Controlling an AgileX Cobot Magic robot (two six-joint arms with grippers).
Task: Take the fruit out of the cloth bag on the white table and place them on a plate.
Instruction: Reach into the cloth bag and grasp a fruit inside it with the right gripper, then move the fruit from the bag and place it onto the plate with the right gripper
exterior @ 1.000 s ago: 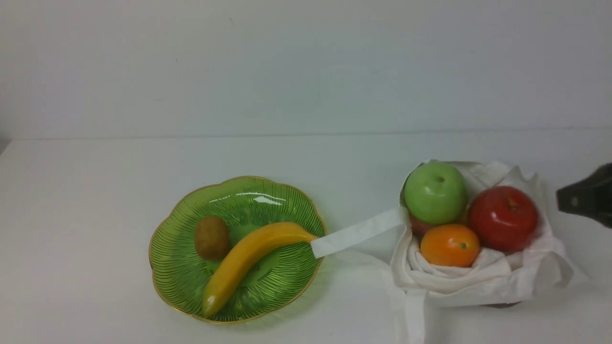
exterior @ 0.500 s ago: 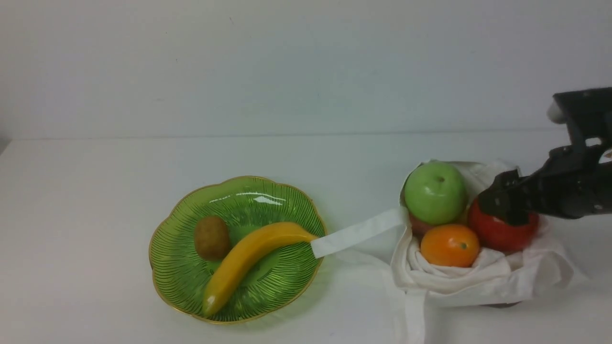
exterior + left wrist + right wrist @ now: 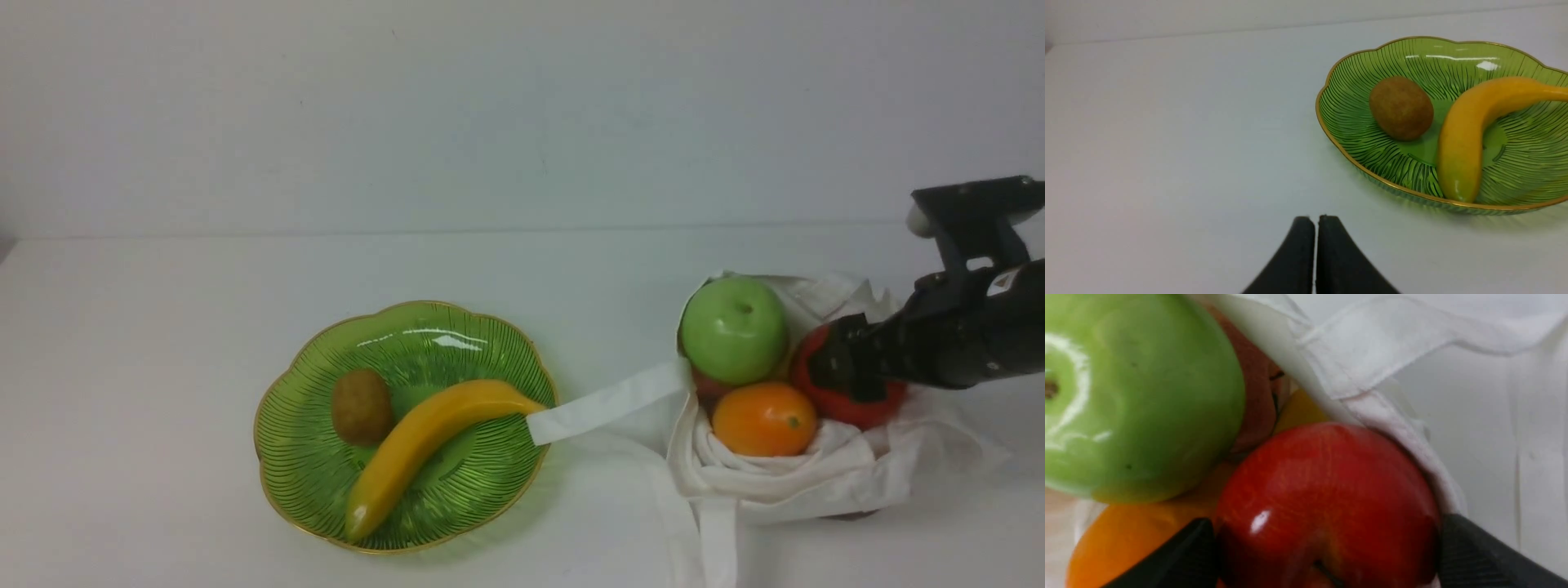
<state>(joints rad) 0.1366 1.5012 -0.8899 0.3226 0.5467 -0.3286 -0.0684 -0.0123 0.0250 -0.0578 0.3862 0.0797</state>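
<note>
The cloth bag [image 3: 784, 482] lies open on the white table [image 3: 163, 327] at the right. In it sit a green apple [image 3: 733, 329], an orange [image 3: 763, 419] and a red apple [image 3: 853, 410]. My right gripper [image 3: 845, 367] reaches into the bag from the right. In the right wrist view its black fingers [image 3: 1186, 555] press against both sides of the red apple [image 3: 1327, 490], which still rests in the bag. The green plate [image 3: 457, 343] at centre left holds a banana [image 3: 424, 441] and a kiwi [image 3: 361, 406]. My left gripper [image 3: 1314, 218] is shut, low over bare table beside the plate [image 3: 1327, 122].
A bag strap [image 3: 604, 402] stretches from the bag to the plate's right rim, touching the banana's tip. A reddish fruit [image 3: 1257, 404] lies half hidden under the green apple [image 3: 1135, 400], and a yellow one mostly hidden under the red apple. A white wall stands behind the table.
My right arm came in from the right edge and down onto the red apple, its jaws now around it. The bag and its fruit have shifted slightly left.
</note>
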